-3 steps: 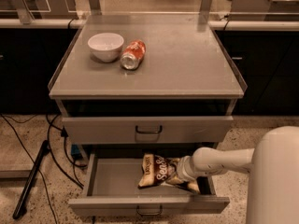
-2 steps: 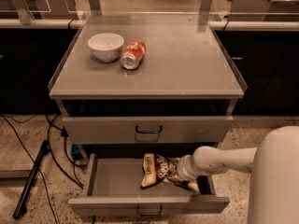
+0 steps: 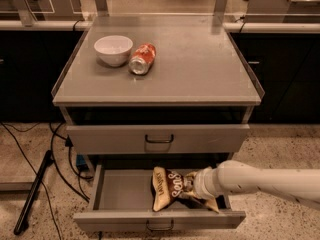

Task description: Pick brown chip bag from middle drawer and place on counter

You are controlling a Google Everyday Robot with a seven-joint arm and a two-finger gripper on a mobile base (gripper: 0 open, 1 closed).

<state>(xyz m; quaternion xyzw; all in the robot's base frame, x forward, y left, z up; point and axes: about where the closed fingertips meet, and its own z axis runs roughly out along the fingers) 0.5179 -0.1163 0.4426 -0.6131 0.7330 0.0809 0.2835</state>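
The gripper has begun to rise over the last second, and we take that as informative. The gripper (image 3: 192, 188) sits low inside the open middle drawer (image 3: 120, 196), at the right end of the brown chip bag (image 3: 167, 186), a little higher than a second ago. The bag has turned and risen with it. It hangs just above the drawer floor right of centre, with its cream-edged left end tipped up slightly and its right end hidden under the gripper. We cannot tell how the jaws stand, because the wrist and the crumpled foil cover them (so we judge the grip only by the bag's rise).

The rise with the bag suggests to us that the grasp has just been made, and that the lift has begun. The bag is only just clear of the drawer floor, so most of the task remains.

The next move probably has to go up and back out through the gap under the closed upper drawer front (image 3: 160, 138), then over to the counter (image 3: 200, 64). The white bowl (image 3: 113, 49) and the soda can (image 3: 142, 59) lie touching at the counter's back left, which leaves its right half as the natural place to put the bag. The slippery foil could pull free if only its edge is held.
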